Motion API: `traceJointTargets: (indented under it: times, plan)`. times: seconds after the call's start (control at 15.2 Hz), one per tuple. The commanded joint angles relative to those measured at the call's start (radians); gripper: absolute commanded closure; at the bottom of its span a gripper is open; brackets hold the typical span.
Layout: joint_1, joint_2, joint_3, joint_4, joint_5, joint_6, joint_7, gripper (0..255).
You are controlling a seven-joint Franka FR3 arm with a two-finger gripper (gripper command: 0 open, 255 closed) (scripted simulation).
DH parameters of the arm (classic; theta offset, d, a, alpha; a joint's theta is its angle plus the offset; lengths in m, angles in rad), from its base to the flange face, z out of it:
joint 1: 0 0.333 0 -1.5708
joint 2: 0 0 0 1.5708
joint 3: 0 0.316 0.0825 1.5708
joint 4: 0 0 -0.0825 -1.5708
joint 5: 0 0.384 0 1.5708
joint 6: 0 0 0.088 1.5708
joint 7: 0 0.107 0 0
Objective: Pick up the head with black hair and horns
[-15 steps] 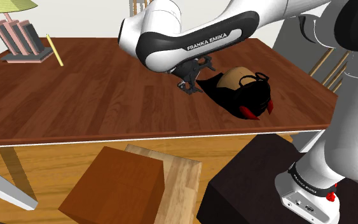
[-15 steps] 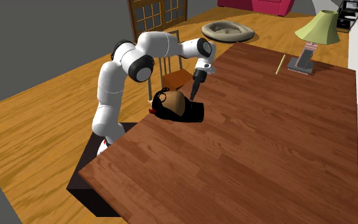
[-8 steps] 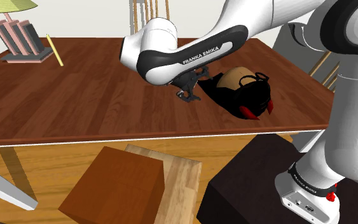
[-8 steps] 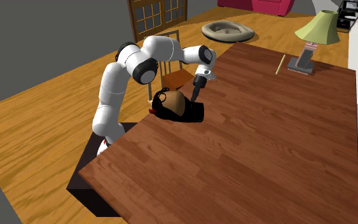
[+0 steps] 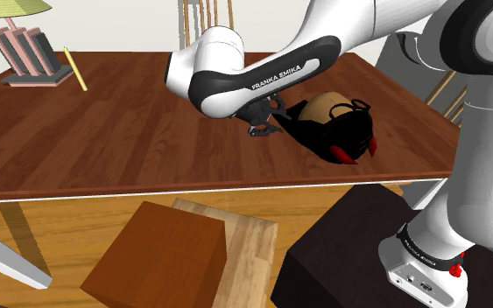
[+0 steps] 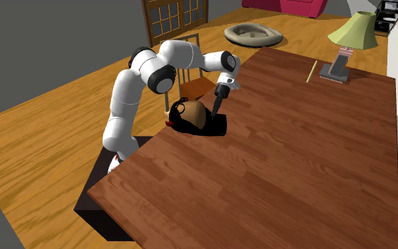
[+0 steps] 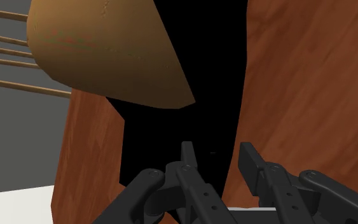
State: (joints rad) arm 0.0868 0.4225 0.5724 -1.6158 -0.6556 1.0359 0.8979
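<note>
**A:** How does the gripper stand?

**B:** Its fingers are spread and clasp nothing, low at the black hair of the horned head. In the shoulder view the head lies at the gripper's three o'clock, on the worktop.

**A:** What's the risk?

**B:** It may pinch only the rim of the hair. Then the head could slip, or get shoved toward the worktop's near edge.

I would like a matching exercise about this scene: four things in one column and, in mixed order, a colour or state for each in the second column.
Things:
1. head
2. lamp
3. pencil
4. gripper

Descriptions:
A. yellow, standing at a slant
B. green shade
C. black, fingers apart
D. black hair, red horns

Pairs: 1-D, 2-B, 3-A, 4-C
</note>
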Motion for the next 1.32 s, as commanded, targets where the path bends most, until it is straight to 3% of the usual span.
traceJointTargets:
  times: [0.0, 1.25]
  plan:
    - [0.0, 0.0, 0.0, -0.001, 0.0, 0.0, 0.0, 255]
    - [0.02, -0.045, 0.005, 0.135, -0.029, -0.149, -0.105, 255]
